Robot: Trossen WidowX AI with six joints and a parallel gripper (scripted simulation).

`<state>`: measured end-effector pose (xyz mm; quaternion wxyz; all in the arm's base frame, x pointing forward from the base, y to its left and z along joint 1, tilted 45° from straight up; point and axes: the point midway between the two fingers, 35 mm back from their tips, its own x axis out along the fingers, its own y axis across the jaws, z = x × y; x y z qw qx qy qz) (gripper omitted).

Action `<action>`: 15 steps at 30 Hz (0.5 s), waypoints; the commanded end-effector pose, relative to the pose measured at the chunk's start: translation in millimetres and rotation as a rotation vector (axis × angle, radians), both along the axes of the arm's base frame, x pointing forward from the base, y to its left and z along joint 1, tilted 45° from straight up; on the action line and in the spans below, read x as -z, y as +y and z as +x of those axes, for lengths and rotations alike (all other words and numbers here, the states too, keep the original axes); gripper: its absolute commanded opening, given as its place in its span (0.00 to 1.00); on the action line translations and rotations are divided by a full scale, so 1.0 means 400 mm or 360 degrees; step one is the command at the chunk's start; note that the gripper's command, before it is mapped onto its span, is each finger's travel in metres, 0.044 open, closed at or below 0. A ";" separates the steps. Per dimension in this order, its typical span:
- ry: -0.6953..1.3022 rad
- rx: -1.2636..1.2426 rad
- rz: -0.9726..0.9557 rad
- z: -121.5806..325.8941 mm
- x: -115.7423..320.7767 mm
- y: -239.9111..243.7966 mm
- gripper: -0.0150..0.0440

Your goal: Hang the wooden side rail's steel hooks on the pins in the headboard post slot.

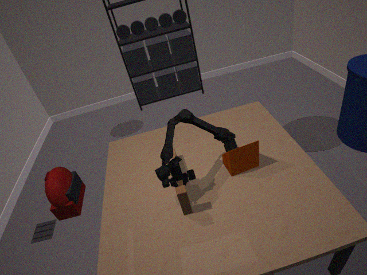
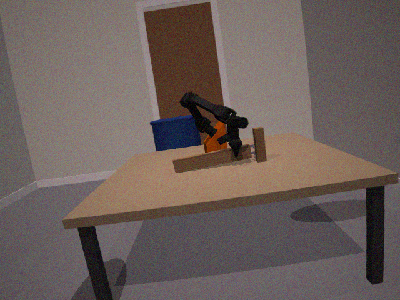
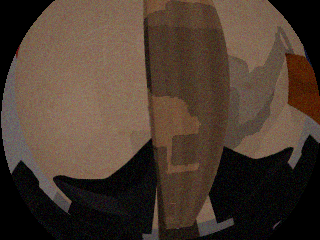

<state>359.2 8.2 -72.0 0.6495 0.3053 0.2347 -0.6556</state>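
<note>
The wooden side rail [image 1: 184, 201] [image 2: 200, 162] [image 3: 192, 65] stands on its narrow edge. Its far end touches the table, and its post end looks slightly raised, with a thin shadow beneath. My gripper [image 1: 179, 180] [image 2: 236, 154] [image 3: 175, 139] is shut on the rail near its post end, one finger on each side. The upright headboard post [image 2: 259, 144] stands just beyond that end, with a narrow gap between. Two small grey hooks [image 2: 252, 146] show faintly in this gap, pointing at the post. The slot and pins are hidden, so whether the hooks touch the pins cannot be told.
An orange wedge-shaped block [image 1: 242, 160] [image 2: 217, 142] [image 3: 302, 82] stands on the wooden table [image 1: 142, 224] [image 2: 200, 187] beside the arm's base. A blue barrel [image 1: 356, 109] [image 2: 177, 135], a dark shelf rack and a red object [image 1: 59, 186] are off the table.
</note>
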 end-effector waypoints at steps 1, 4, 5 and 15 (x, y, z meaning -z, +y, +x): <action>-0.0007 -0.0020 0.0009 0.002 0.000 0.018 0.25; -0.0007 -0.0020 0.0009 0.001 0.000 0.019 0.25; -0.0007 -0.0020 0.0009 0.001 0.000 0.020 0.25; -0.0007 -0.0021 0.0009 -0.001 0.003 0.021 0.25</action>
